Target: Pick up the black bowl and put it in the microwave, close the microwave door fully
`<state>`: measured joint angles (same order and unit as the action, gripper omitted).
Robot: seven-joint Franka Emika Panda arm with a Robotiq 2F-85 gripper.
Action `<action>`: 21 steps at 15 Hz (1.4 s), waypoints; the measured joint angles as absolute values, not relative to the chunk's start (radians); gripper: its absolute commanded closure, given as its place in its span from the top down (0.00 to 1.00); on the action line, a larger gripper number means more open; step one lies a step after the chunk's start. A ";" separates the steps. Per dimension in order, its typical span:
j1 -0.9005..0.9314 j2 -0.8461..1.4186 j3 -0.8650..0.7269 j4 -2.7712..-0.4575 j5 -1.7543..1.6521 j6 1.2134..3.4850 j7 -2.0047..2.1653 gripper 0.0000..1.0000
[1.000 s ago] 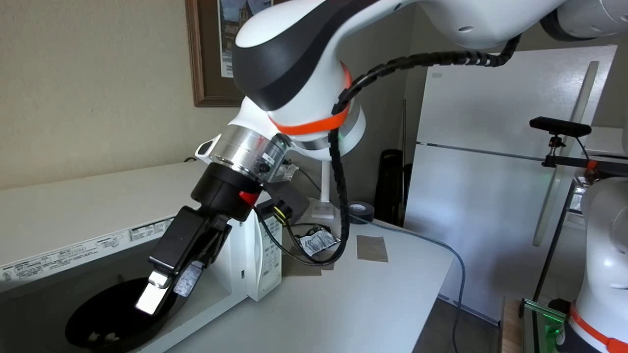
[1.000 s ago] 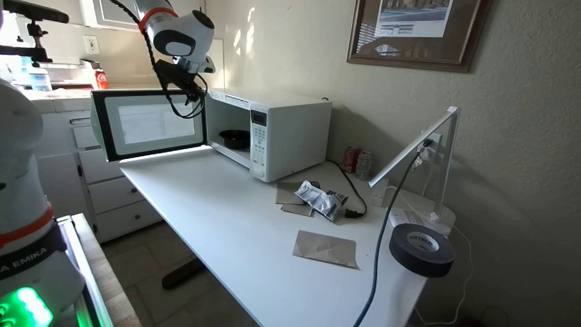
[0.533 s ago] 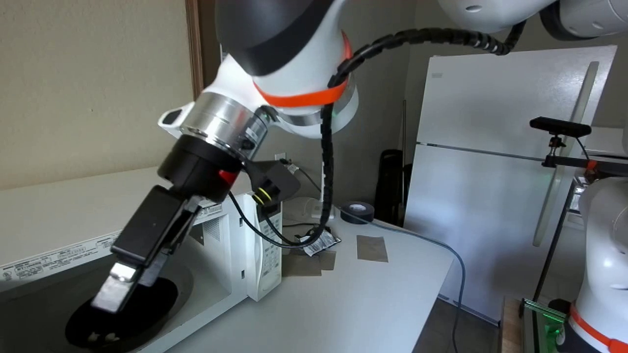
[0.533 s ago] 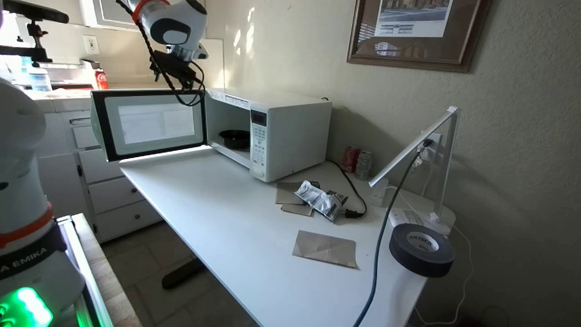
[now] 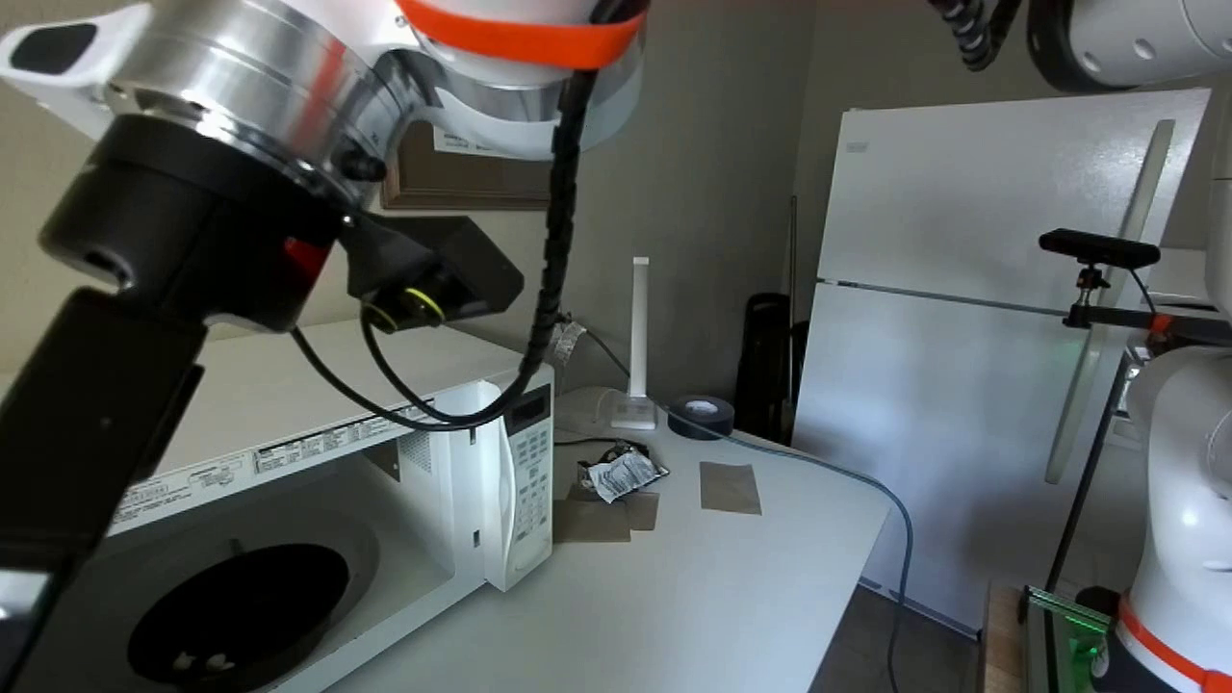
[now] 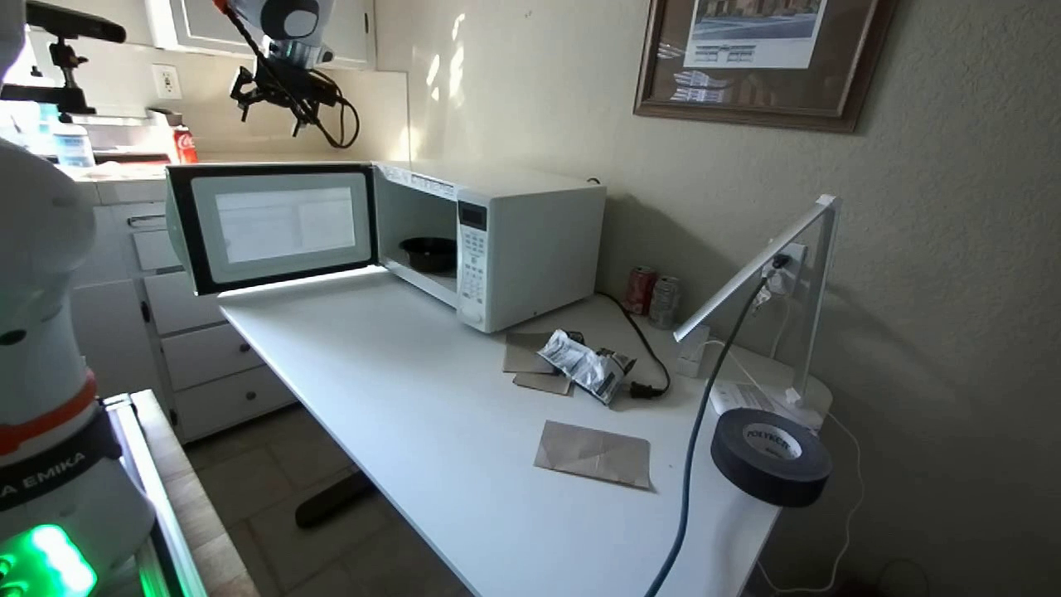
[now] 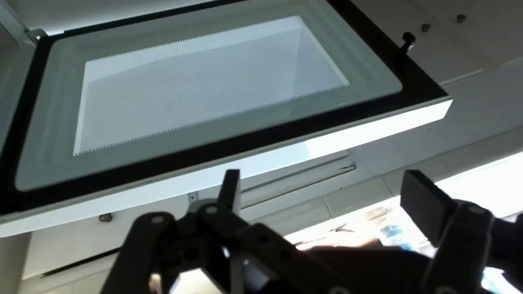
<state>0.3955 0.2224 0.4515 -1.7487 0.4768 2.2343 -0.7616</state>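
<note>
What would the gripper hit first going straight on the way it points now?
Probably the open microwave door, near its top edge, going by the wrist view; depth is unclear, so the gripper might slip past that edge.

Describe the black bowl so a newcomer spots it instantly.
On the white table stands the white microwave, the microwave door wide open. Inside sits the round black bowl. Unlike the dark POLYKEN tape roll on the table, it is an open-topped vessel, not a flat disc.
</note>
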 measured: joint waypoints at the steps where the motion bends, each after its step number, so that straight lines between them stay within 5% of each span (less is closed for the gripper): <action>1: 0.403 0.250 0.458 -1.719 0.442 2.219 -0.780 1.00; 21: 0.569 0.639 0.485 -1.293 0.179 2.184 -0.882 1.00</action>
<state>0.5692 0.6393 0.4855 -1.2934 0.1794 2.1844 -0.8823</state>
